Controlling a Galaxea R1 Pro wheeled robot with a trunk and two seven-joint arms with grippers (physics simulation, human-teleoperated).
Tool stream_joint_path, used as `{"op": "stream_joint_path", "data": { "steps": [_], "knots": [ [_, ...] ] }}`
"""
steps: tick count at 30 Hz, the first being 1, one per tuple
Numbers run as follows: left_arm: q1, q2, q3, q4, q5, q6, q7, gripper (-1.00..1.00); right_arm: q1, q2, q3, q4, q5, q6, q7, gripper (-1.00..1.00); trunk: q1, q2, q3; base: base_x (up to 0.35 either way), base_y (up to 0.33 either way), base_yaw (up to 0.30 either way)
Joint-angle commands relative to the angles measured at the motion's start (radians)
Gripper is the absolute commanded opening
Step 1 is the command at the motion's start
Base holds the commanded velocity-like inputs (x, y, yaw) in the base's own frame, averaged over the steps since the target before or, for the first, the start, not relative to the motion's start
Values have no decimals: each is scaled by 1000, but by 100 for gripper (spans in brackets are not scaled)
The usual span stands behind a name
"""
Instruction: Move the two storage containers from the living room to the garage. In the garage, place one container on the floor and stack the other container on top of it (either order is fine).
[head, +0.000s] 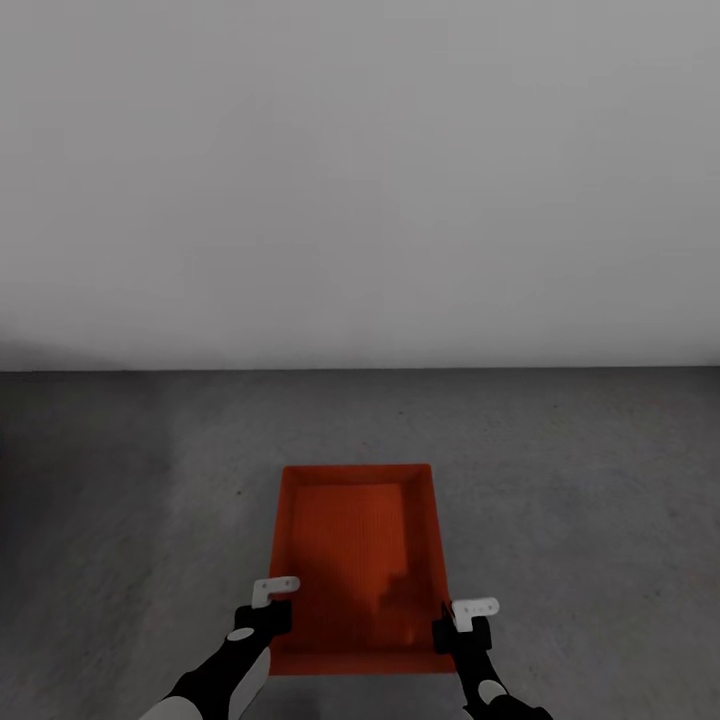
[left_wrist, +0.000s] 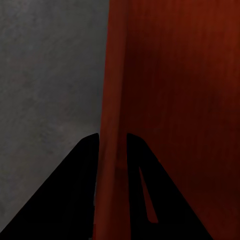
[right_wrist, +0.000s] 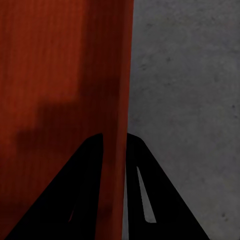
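You are facing a plain grey wall (head: 360, 180), with the dark concrete floor (head: 580, 480) of the garage running up to its foot, so you are already in the room where the stack belongs. Out ahead of both hands lies one red-orange storage container (head: 355, 560), open side up, its long walls running away from you and its near end between the two wrists.

Each hand pinches one long wall, which keeps the box level and stops it from swinging. Your left gripper (left_wrist: 111, 145) has its two dark fingers set narrow, one outside the wall and one inside the box, closed on that thin wall. Your right gripper (right_wrist: 115, 145) mirrors it on the opposite wall (same straddle, one finger on each face), again clamped on the wall rather than spread wide.

Both grips sit near the end closest to you, so most of the box lies beyond your fingertips. Whether the base touches the concrete or hangs just above it cannot be told from here.
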Motion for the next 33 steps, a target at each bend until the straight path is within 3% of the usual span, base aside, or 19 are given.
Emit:
{"op": "stream_joint_path", "data": {
  "steps": [1,11,33],
  "knots": [
    [0,0,-1,29,12,-1,22,-100,-1,0,-33,-16,-14,-10,-51,-100,4,-8,-4,0,0,0],
    [0,0,-1,29,13,-1,22,-100,-1,0,-33,-16,-14,-10,-52,-100,42,-78,-35,0,0,0],
    [0,0,-1,29,13,-1,22,-100,-1,0,-33,-16,-14,-10,-51,-100,42,-78,-35,0,0,0]
  ]
}}
